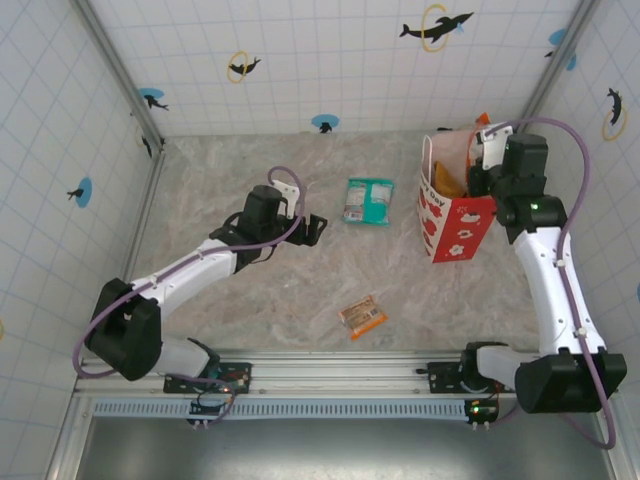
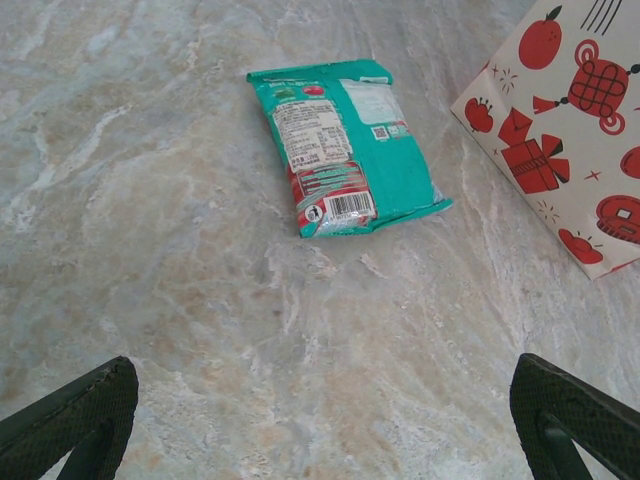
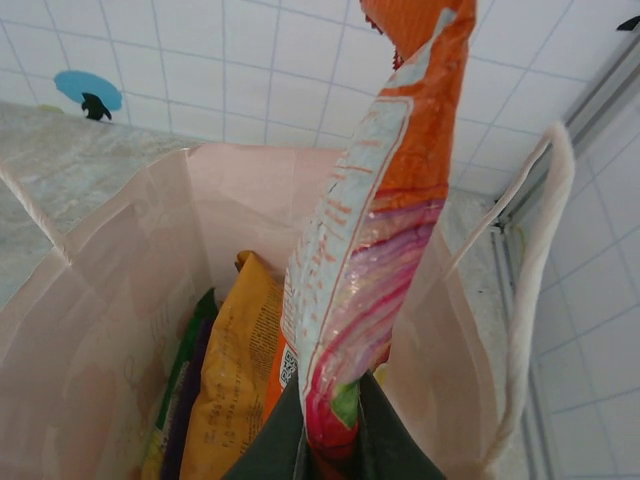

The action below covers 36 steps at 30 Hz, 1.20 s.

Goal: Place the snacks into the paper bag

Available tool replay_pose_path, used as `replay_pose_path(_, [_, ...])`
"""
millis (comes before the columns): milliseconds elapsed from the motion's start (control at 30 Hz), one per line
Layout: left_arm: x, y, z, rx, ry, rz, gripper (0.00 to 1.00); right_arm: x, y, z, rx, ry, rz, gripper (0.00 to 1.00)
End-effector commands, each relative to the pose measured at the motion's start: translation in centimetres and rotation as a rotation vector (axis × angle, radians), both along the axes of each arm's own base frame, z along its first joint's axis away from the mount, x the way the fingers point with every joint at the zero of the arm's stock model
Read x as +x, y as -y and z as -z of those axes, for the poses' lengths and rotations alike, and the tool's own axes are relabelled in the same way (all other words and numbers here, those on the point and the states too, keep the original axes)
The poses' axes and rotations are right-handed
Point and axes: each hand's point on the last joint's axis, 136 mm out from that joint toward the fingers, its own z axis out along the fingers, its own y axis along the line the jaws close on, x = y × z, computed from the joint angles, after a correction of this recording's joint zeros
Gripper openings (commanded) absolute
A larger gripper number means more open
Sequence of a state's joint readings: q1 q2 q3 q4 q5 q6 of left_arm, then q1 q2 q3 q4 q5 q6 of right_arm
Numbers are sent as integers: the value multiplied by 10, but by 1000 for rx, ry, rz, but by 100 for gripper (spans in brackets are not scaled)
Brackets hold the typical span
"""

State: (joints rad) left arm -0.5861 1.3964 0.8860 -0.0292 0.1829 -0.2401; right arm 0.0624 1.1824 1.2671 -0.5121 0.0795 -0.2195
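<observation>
The paper bag (image 1: 455, 215) stood upright at the tabletop's (image 1: 250, 300) far right. The right wrist view looked inside it: a yellow-orange packet (image 3: 235, 370) and a green packet (image 3: 185, 365) stood against its wall, and the right pincer (image 3: 330, 435) gripped an orange packet (image 3: 380, 250) at the mouth. From above, the teal packet (image 1: 368, 200) lay left of the bag and the wrapped bar (image 1: 362, 316) nearer the arms. The left pincer (image 1: 312, 228) hovered wide open beside the teal packet.

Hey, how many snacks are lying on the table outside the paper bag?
2. The teal packet lies left of the paper bag; the small orange-brown bar lies nearer the arm bases. The bag might hide another behind it.
</observation>
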Motion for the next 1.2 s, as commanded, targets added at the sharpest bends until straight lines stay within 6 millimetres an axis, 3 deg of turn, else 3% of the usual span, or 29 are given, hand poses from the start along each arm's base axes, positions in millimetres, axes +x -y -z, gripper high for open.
replay_pose_path(0, [1, 7, -6, -9, -9, 28, 97, -4, 13, -2, -117, -66, 45, 10])
replay_pose_path(333, [-3, 8, 1, 6, -39, 53, 97, -4, 19, 23, -214, -224, 60, 11])
replay_pose_path(467, [-4, 11, 0, -2, -39, 65, 98, 1, 21, 28, -238, -233, 75, 16])
replay_pose_path(600, [-4, 12, -3, -10, -34, 67, 98, 9, 19, 16, -237, -181, 84, 35])
replay_pose_path(700, [-2, 12, -5, -12, -31, 63, 98, 13, 17, 0, -235, -127, 86, 42])
replay_pose_path(933, [-1, 13, -10, -20, -24, 62, 98, 7, 9, -17, -200, -73, 68, 43])
replay_pose_path(1167, [0, 18, -9, -42, -47, 64, 97, -21, -23, -31, 3, -7, -29, 43])
